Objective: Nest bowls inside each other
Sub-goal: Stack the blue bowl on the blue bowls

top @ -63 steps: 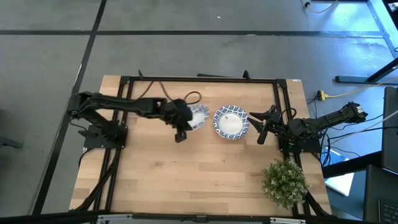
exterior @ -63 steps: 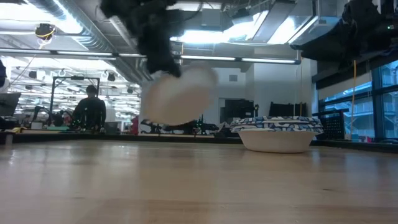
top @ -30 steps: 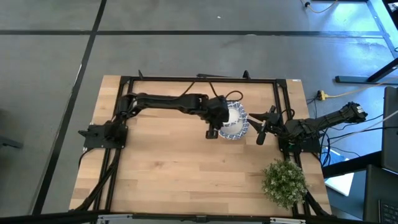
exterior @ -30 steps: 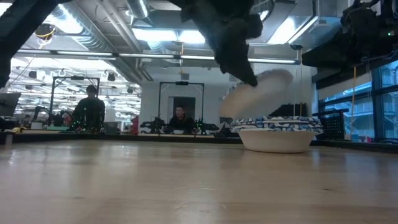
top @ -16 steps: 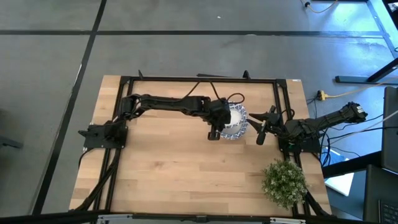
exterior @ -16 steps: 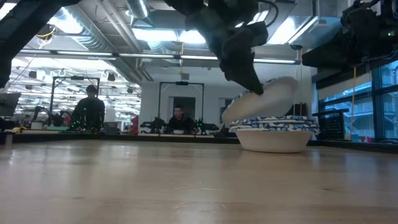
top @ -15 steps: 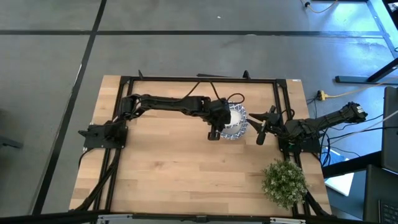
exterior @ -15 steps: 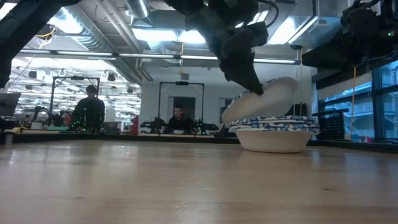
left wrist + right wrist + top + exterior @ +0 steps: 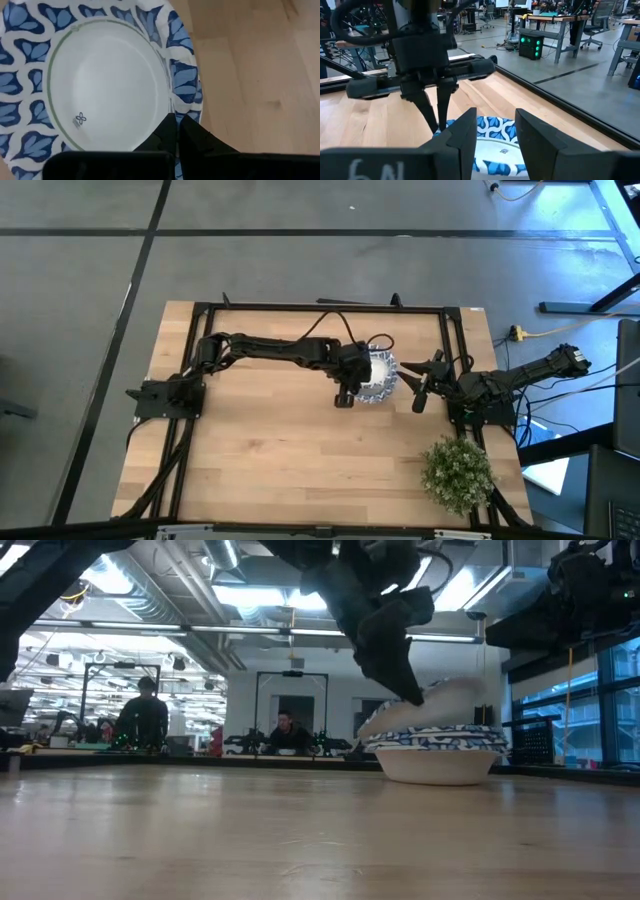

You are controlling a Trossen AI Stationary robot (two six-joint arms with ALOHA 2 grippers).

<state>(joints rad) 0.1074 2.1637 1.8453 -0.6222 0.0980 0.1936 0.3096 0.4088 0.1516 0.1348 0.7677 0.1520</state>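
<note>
near the table's (image 9: 260,460) back right, the left gripper (image 9: 405,690) pinches the rim of a tilted bowl (image 9: 445,700), resting it on the stacked bowls (image 9: 435,755). the right gripper (image 9: 422,383) waits just beside them, fingers parted and empty, near a potted plant (image 9: 457,472).

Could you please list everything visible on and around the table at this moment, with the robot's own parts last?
held bowl: one, blue-and-white rim, tilted, resting on the stack.
bowl stack: count within unclear, blue-and-white, right of table centre.
potted plant: one, green, right front corner.
table: one, light wood.
people: two, dark, in the room behind.
left gripper: one, dark, shut on held bowl's rim.
right gripper: one, dark, fingers apart, empty, just right of the stack.
</note>
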